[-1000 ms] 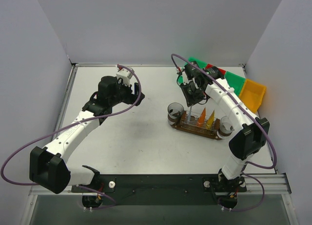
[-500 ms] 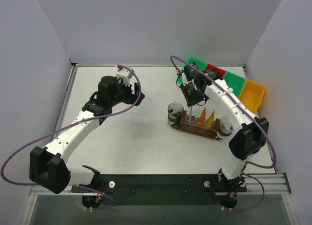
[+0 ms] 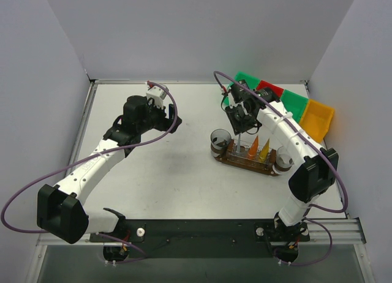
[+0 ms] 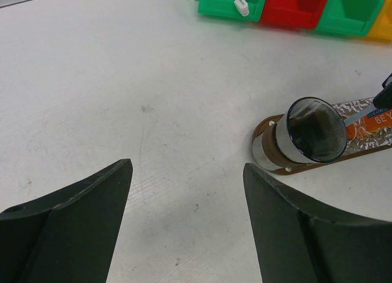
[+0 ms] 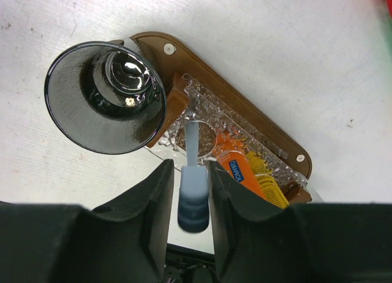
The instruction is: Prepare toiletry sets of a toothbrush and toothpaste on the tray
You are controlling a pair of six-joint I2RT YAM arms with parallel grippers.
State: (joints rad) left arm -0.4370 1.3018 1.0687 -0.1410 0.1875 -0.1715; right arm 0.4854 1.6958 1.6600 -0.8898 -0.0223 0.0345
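Right wrist, right fingers (image 5: 153,203) pinching toothbrush (image 5: 193,191) upright between them, tip over tray (image 5: 184,62) (left fingers (image 4: 73,203) spread)

Open table (image 4: 122,81) left of tray (image 5: 233,103), dark cup (image 4: 312,133) on its left end, bins (image 4: 294,7) crowding the far side

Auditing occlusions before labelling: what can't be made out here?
- Top view: the right-hand cup is half hidden by the right arm, so its contents are unknown.
- Right wrist: the toothbrush has its held end buried between the fingers. Whether its tip touches the tray is unclear.
- Left wrist: the bins are cut off by the top edge.
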